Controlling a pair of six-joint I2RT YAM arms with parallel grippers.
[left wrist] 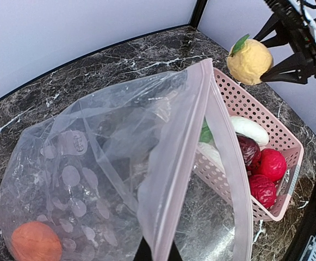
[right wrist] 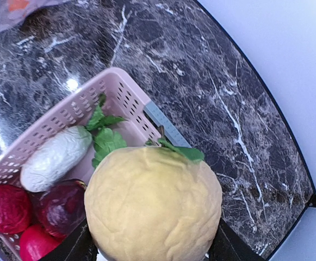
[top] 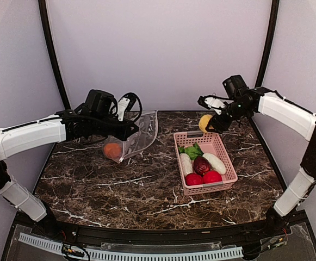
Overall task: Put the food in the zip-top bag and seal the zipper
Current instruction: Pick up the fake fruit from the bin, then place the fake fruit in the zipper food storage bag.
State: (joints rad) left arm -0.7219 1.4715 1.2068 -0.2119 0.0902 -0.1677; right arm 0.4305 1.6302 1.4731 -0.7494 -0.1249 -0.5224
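Observation:
My left gripper (top: pixel 131 132) (left wrist: pixel 158 253) is shut on one lip of the zip-top bag (top: pixel 138 137) (left wrist: pixel 109 157), pinching the pale pink zipper (left wrist: pixel 189 152) and holding the mouth open above the table. An orange ball (top: pixel 112 150) (left wrist: pixel 35 242) lies inside the bag. My right gripper (top: pixel 211 124) (right wrist: pixel 150 246) is shut on a yellow ball (top: pixel 204 123) (left wrist: pixel 249 61) (right wrist: pixel 152 206) with a green leaf, held in the air over the far edge of the pink basket (top: pixel 232 169) (right wrist: pixel 126 87). The left wrist view shows it beyond the bag's mouth.
The basket (left wrist: pixel 288 138) holds white oblong pieces (top: pixel 186 163) (right wrist: pixel 54 157), a maroon fruit (top: pixel 202 165) (right wrist: pixel 62 206), red fruits (top: pixel 212 176) (left wrist: pixel 271 164) and green leaves (top: pixel 191 150) (right wrist: pixel 106 138). It sits right of centre on the dark marble table (top: pixel 119 196). Curved walls close the back.

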